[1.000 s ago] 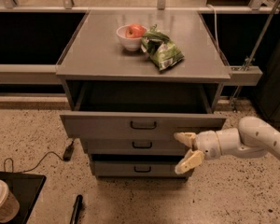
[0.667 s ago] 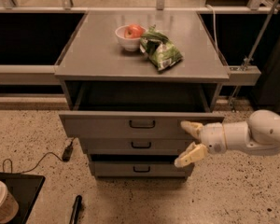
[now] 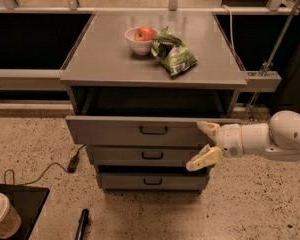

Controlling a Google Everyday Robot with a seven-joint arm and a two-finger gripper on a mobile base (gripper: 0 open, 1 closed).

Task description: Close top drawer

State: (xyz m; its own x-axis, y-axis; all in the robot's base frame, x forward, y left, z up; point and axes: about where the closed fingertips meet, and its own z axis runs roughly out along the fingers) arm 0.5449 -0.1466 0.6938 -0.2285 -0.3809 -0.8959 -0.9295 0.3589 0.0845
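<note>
Gripper (image 3: 194, 146) is held with fingers (image 3: 206, 157) spread before the right end of the top drawer (image 3: 115, 131), seen pulled out below the front edge of the worktop (image 3: 105, 54).

Gripper (image 3: 194, 146) before top drawer (image 3: 115, 132), right end.

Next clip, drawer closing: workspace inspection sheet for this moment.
Surface: grey cabinet top, holding two items.
Job's things: top drawer pulled out, not yet closed.
Clutter: white bowl with red fruit; green bag beside it.
Grippers: gripper at the drawer front's right end, jaws spread open.
Cables: black cable on floor, left.
Surroundings: paper cup lower left; speckled floor.
</note>
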